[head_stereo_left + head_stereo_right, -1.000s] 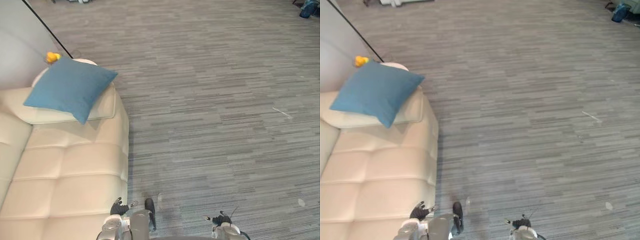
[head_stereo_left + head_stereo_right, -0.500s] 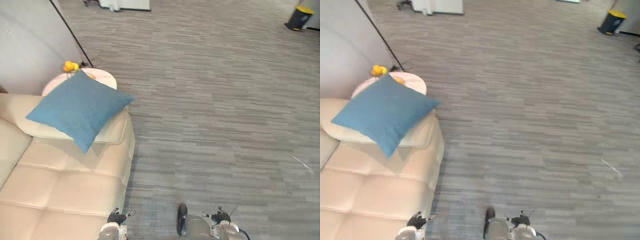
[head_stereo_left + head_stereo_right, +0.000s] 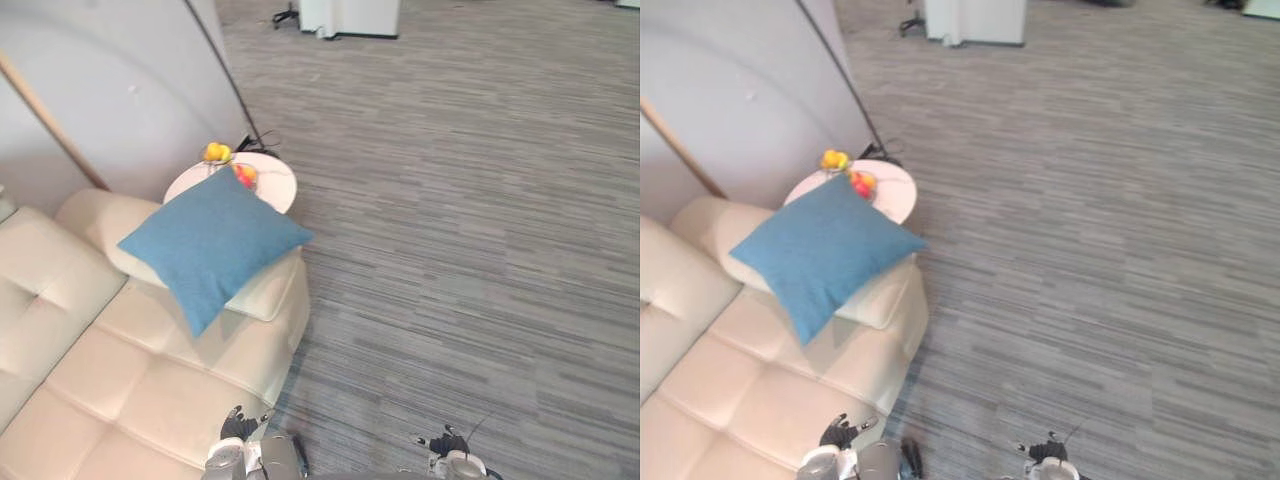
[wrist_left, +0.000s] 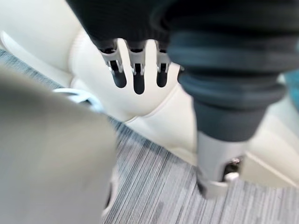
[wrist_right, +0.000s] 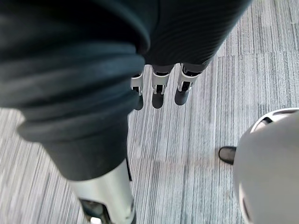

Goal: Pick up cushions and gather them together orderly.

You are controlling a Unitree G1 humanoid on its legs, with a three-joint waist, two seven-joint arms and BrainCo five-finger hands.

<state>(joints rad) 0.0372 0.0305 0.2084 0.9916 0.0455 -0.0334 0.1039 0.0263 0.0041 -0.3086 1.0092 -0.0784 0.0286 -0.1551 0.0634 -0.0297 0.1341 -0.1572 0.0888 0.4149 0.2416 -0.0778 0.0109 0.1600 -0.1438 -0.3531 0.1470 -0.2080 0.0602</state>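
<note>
Blue cushion sitting on the sofa arm, both hands hanging empty

You are looking down at a blue cushion [image 3: 210, 243] that is lying on the rolled arm of the cream sofa [image 3: 130, 390]. One of its corners is drooping toward the seat and the opposite corner is pointing at the table. Just beyond that arm a small round white table [image 3: 278, 182] is standing near the grey wall [image 3: 110, 90], and it is carrying yellow and orange fruit [image 3: 217, 152]. The cushion's far corner is partly covering the table. Grey striped carpet [image 3: 480, 200] is stretching away on your right.

Your left hand [image 3: 238, 427] is hanging low at the near edge of the head views, just beside the sofa's front corner and well apart from the cushion. Its wrist view is showing its fingers [image 4: 138, 77] straight and relaxed, side by side, gripping nothing, with cream upholstery behind them and carpet next to it.

Your right hand [image 3: 447, 441] is hanging over bare carpet, well to the right of the sofa. Its fingers [image 5: 157, 91] are lying straight and loose, and they are holding nothing.
</note>
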